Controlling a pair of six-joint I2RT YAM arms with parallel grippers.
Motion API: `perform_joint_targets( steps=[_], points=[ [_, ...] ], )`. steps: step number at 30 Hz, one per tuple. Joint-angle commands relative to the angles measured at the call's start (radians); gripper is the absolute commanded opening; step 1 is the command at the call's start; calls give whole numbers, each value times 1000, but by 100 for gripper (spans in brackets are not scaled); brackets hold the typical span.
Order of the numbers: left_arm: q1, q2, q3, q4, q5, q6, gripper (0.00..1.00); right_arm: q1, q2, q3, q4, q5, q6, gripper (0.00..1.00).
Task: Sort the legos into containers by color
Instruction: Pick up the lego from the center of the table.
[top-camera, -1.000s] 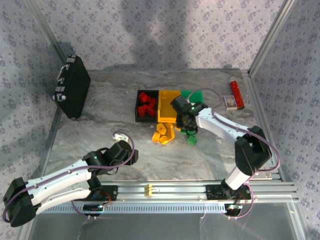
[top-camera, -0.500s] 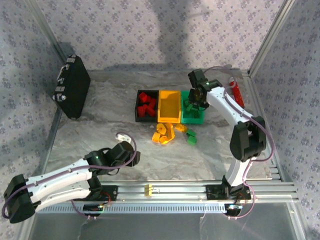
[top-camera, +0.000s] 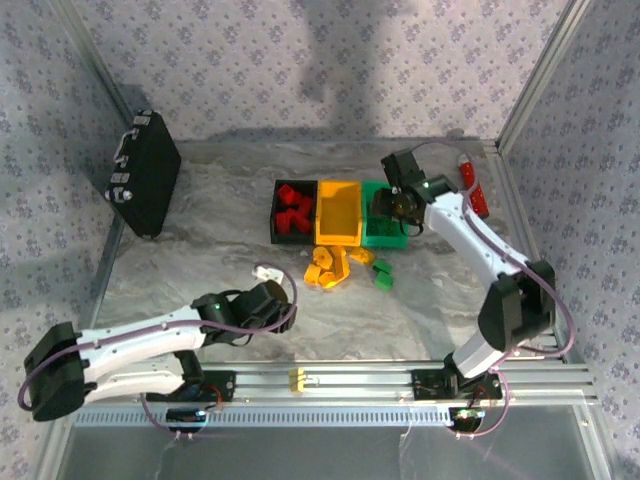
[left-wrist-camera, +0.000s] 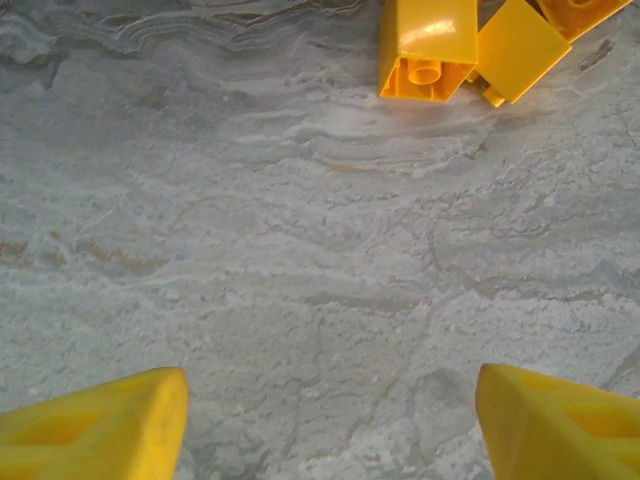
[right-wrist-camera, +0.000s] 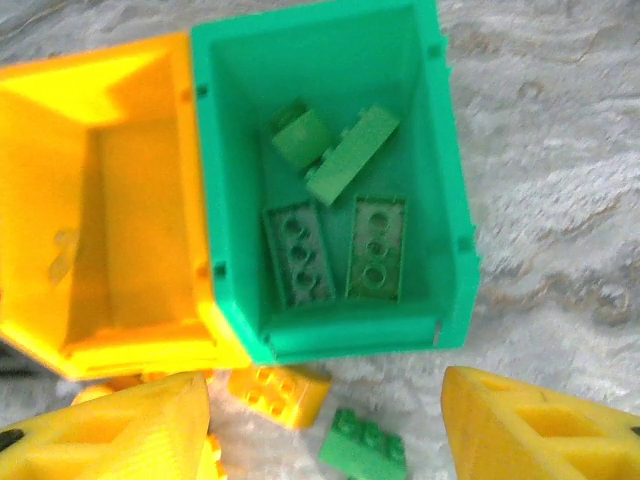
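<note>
Jaws apart and empty, the left gripper (left-wrist-camera: 330, 400) hangs over bare table (left-wrist-camera: 300, 250) near loose yellow legos (top-camera: 328, 267), red legos (top-camera: 293, 212) fill the black bin (top-camera: 292, 239), the yellow bin (right-wrist-camera: 120, 220) stands beside it, and the right gripper (right-wrist-camera: 325, 400) hovers, released, over the green bin (right-wrist-camera: 350, 338) holding green legos (right-wrist-camera: 298, 255).

No legible text, label, brand, number or sign in any view. Yellow brick (right-wrist-camera: 278, 392) just in front of green bin (right-wrist-camera: 455, 200): stud tops too blurred to read (any embossing lost in blur). Black briefcase (top-camera: 145, 185) at far left of worktop (top-camera: 200, 260): too small in frame for any marking to be made out.
</note>
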Motion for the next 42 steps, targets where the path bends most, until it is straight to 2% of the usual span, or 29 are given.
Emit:
perform_joint_targets(
  steps=[1, 7, 12, 18, 25, 33, 35, 37, 39, 42],
  points=[
    [5, 85, 75, 82, 33, 42, 79, 36, -65, -104, 56, -75, -29, 65],
    [103, 287, 190, 123, 148, 66, 81, 61, -168, -268, 97, -100, -4, 64],
    [165, 411, 292, 108, 186, 118, 80, 54, -264, -346, 114, -91, 2, 62],
    [223, 534, 397, 81, 235, 165, 73, 29, -329, -401, 119, -96, 8, 62],
    [251, 649, 469, 62, 240, 194, 66, -5, -372, -457, 130, -118, 9, 61],
    [258, 711, 504, 66, 248, 204, 57, -47, -413, -499, 140, -143, 9, 60],
    [258, 723, 514, 61, 249, 207, 52, -54, -420, -504, 140, -148, 10, 60],
    [259, 732, 530, 41, 244, 211, 43, -59, -426, -508, 139, -151, 11, 60],
    [249, 718, 558, -12, 212, 210, 35, -60, -435, -512, 136, -153, 12, 60],
    [216, 639, 583, -59, 133, 225, 32, -65, -454, -525, 134, -152, 14, 60]
  ],
)
